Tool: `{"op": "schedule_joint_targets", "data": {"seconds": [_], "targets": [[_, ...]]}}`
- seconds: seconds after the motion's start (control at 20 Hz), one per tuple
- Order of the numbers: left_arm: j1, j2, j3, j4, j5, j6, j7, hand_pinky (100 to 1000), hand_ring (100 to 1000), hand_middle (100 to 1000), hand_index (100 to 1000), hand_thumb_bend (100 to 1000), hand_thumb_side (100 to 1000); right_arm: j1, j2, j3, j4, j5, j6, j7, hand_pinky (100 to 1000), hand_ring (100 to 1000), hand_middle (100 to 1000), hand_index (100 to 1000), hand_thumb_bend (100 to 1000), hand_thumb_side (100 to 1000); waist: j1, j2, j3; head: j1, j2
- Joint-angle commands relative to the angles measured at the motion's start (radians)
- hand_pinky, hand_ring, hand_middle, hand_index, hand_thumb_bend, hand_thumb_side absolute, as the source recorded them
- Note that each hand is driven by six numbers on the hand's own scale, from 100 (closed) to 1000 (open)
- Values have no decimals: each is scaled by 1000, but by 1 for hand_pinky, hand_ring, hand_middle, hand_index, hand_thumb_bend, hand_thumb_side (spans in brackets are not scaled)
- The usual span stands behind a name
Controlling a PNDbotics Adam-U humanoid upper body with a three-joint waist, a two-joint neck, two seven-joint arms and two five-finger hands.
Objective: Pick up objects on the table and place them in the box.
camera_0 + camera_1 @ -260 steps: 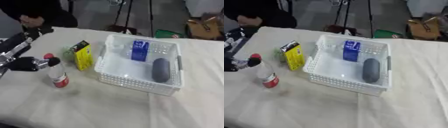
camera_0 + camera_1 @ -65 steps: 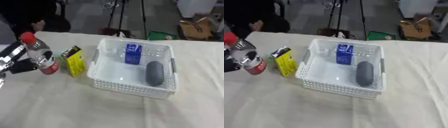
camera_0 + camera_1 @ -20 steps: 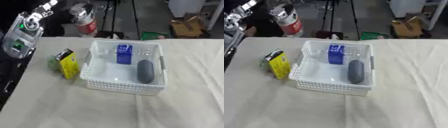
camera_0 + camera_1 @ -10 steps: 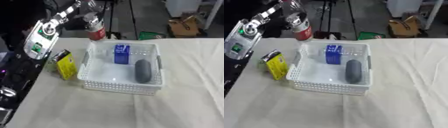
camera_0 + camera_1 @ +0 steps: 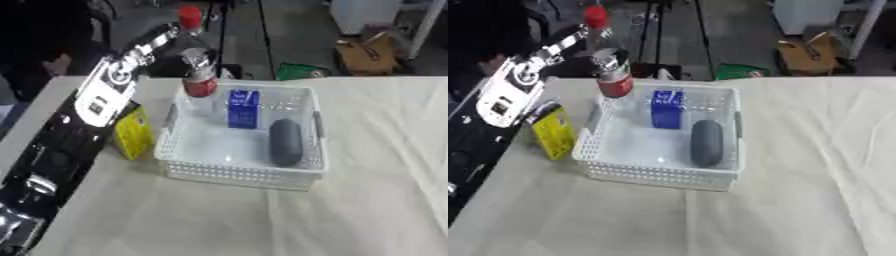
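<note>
Above the box's [image 5: 242,172] far-left corner — your left hand [image 5: 194,52] holds the red-capped bottle [image 5: 195,62] upright, fingers curled round its upper body. Inside the box: a blue carton [image 5: 242,108] standing, a dark oval object [image 5: 284,142] lying beside it. On the table [image 5: 367,200], left of the box — a yellow carton [image 5: 133,134].

Soft, even overhead light, overall blur.
Pale surface [image 5: 367,190] bright; faint shadows under the basket [image 5: 236,172]; background dim.
</note>
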Motion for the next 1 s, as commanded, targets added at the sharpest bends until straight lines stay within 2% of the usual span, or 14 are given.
{"op": "schedule_joint_targets", "data": {"seconds": [0.05, 0.35, 0.45, 0.5, 0.6, 0.7, 0.75, 0.8, 0.85, 0.9, 1.0], "targets": [[-29, -2, 0, 42, -32, -13, 0, 797, 721, 688, 640, 100, 589, -14, -11, -1, -17, -6, -5, -3, 804, 783, 643, 825, 100, 1000, -2, -14, -3, 5, -5], [-38, -30, 5, 119, -65, -30, 14, 823, 751, 726, 668, 100, 599, -16, -10, 0, -17, -9, -6, -1, 804, 783, 643, 824, 100, 1000, -1, -11, -10, 8, -7], [-43, -40, 9, 145, -69, -38, 15, 835, 760, 739, 700, 102, 613, -18, -10, 1, -17, -10, -6, 0, 803, 783, 643, 824, 100, 1000, 0, -10, -13, 9, -8], [-45, -46, 11, 158, -69, -43, 13, 857, 789, 776, 745, 115, 631, -18, -9, 1, -17, -10, -6, 0, 803, 783, 643, 824, 100, 1000, 0, -9, -16, 10, -8], [-49, -53, 15, 178, -67, -52, 6, 859, 792, 780, 750, 117, 633, -19, -9, 1, -17, -10, -7, 0, 803, 783, 643, 824, 100, 1000, 1, -8, -18, 11, -9], [-51, -61, 17, 195, -63, -59, -6, 901, 869, 874, 855, 158, 673, -20, -9, 1, -17, -11, -7, 0, 803, 783, 642, 824, 100, 1000, 1, -7, -20, 12, -11], [-53, -65, 18, 204, -61, -64, -16, 901, 869, 874, 855, 158, 673, -20, -9, 1, -17, -12, -7, 0, 803, 783, 642, 824, 100, 1000, 1, -6, -21, 12, -12], [-54, -68, 18, 211, -59, -70, -28, 945, 952, 973, 955, 204, 709, -21, -9, 2, -17, -12, -7, 1, 803, 783, 642, 825, 100, 1000, 2, -5, -22, 13, -12], [-56, -70, 19, 216, -57, -78, -40, 962, 952, 973, 955, 204, 709, -21, -8, 2, -17, -13, -8, 1, 803, 783, 642, 824, 100, 1000, 2, -5, -22, 13, -12], [-58, -72, 20, 218, -54, -86, -53, 995, 1000, 1000, 1000, 256, 753, -21, -8, 2, -17, -13, -8, 1, 803, 783, 642, 824, 100, 1000, 2, -5, -22, 14, -12], [-60, -73, 23, 222, -45, -102, -76, 1000, 1000, 1000, 1000, 272, 765, -21, -8, 2, -17, -14, -8, 2, 803, 783, 642, 824, 100, 1000, 2, -4, -21, 14, -12]]}}
